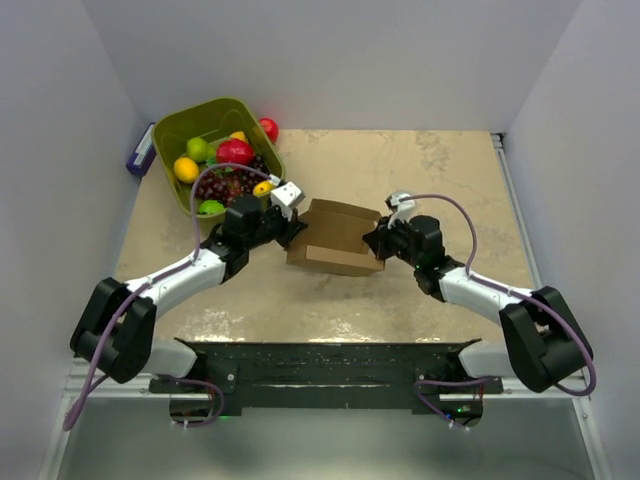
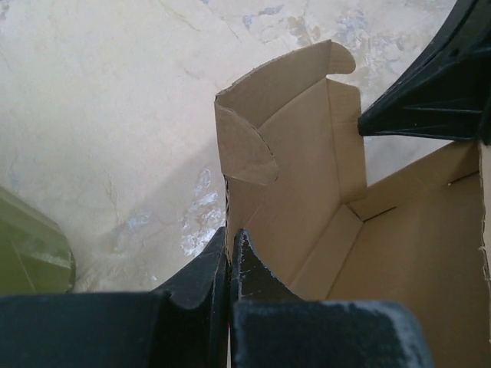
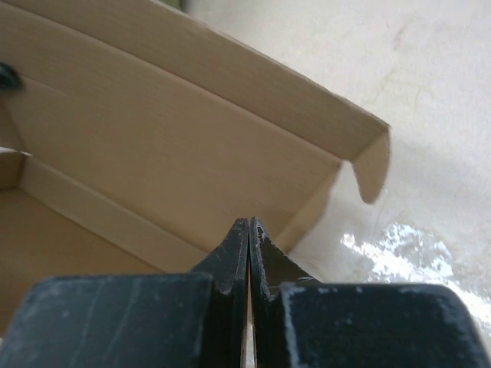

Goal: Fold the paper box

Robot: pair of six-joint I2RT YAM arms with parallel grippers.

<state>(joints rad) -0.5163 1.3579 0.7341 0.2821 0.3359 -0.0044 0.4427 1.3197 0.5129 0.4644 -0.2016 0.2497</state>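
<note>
The brown paper box (image 1: 335, 238) is held open in the air above the middle of the table with its flaps up. My left gripper (image 1: 296, 229) is shut on the box's left wall. In the left wrist view its fingers (image 2: 229, 239) pinch the thin edge of the box (image 2: 307, 192), with a rounded tab standing above them. My right gripper (image 1: 378, 241) is shut on the box's right wall. In the right wrist view its fingers (image 3: 249, 228) close on the near edge of the box (image 3: 169, 146). The right gripper also shows in the left wrist view (image 2: 433, 84).
A green basket (image 1: 170, 135) of fruit stands at the back left, close behind my left arm; its corner shows in the left wrist view (image 2: 31, 253). A red ball (image 1: 268, 128) lies behind it and a purple object (image 1: 140, 152) at its left.
</note>
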